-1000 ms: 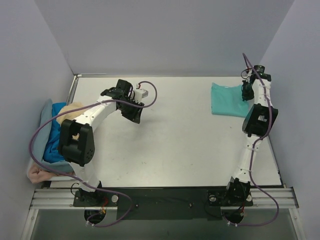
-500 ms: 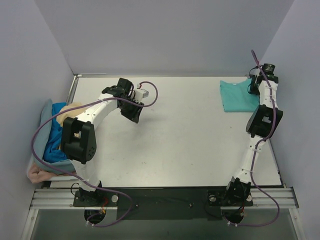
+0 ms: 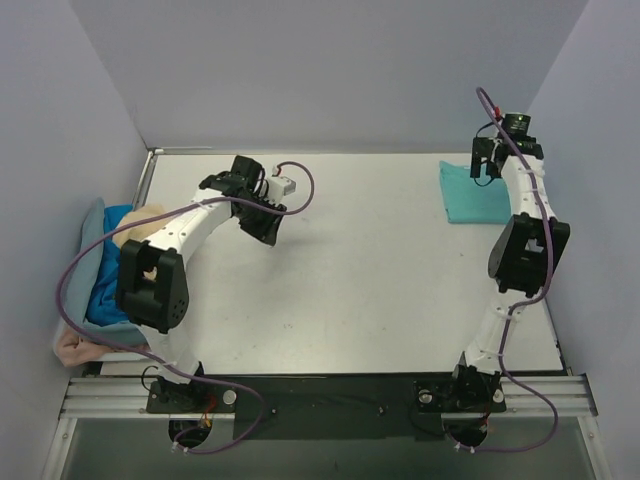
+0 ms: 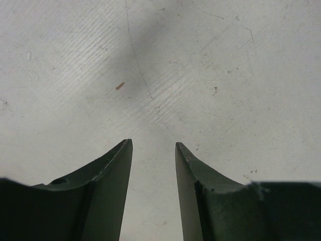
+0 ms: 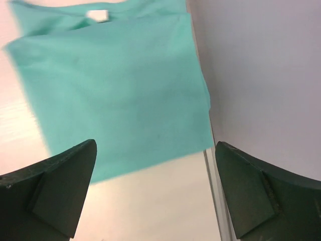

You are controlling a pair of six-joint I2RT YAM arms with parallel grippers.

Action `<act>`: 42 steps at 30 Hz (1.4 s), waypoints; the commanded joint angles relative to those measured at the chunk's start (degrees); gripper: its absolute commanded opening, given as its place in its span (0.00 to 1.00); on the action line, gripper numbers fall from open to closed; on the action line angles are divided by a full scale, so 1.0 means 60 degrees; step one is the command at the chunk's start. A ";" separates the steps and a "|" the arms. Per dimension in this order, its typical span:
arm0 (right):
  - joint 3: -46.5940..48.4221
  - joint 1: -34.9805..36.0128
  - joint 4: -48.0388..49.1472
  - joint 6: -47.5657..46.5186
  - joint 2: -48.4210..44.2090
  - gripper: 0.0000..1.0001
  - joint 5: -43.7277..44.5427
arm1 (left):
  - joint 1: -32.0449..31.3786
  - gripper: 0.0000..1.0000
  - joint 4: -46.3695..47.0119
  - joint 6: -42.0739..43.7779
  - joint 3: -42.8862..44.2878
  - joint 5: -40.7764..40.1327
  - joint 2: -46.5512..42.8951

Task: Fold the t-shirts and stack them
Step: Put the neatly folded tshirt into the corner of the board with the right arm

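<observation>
A folded teal-green t-shirt (image 3: 470, 196) lies flat at the table's far right corner; in the right wrist view the same t-shirt (image 5: 115, 95) shows its white neck label (image 5: 98, 16). My right gripper (image 3: 485, 165) hovers over the shirt's far end, and in its own view this gripper (image 5: 155, 144) is wide open and empty. The other t-shirts are heaped off the table's left edge: tan (image 3: 141, 222), bright blue (image 3: 108, 285), grey-blue (image 3: 88, 224), pink (image 3: 74, 347). My left gripper (image 3: 268, 232) (image 4: 153, 142) points down at bare table, jaws apart, holding nothing.
The white table (image 3: 380, 270) has a metal rim along its right edge (image 5: 213, 196), and the grey wall (image 5: 261, 75) stands right beside the teal shirt. The left arm's purple cable (image 3: 300, 185) loops above the table.
The right gripper slid the teal shirt toward the right wall, then opened and let it go, drawing back over the shirt's far end. The left arm has stayed put.
</observation>
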 commanded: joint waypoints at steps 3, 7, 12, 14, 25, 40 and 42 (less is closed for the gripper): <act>-0.3875 0.0769 0.1241 0.0834 -0.4772 1.00 -0.0471 | 0.0021 0.50 0.0424 0.0113 -0.0945 0.0115 -0.2121; -0.7347 0.0975 0.2488 0.1507 -0.7424 1.00 -0.3003 | 0.0036 0.50 0.1096 0.0128 -0.2656 -0.0119 -0.3249; -1.1540 0.1107 0.4508 0.2533 -0.9964 1.00 -0.4431 | 0.0050 0.52 0.2547 0.0114 -0.4826 -0.1113 -0.4511; -1.2712 0.1165 0.4744 0.2622 -1.0799 1.00 -0.4505 | 0.0050 0.53 0.3453 0.0026 -0.5632 -0.1437 -0.4805; -1.7594 0.1195 0.7730 0.3208 -1.3892 1.00 -0.3334 | 0.1060 0.58 0.6987 -0.0882 -0.8491 -0.1147 -0.4923; -1.8491 0.1180 0.8510 0.3604 -1.4215 1.00 -0.2850 | 0.1618 0.59 0.8511 -0.1659 -0.9355 -0.1892 -0.4805; -1.8491 0.1195 0.8510 0.3604 -1.4200 1.00 -0.2835 | 0.1618 0.59 0.8555 -0.1717 -0.9370 -0.1994 -0.4791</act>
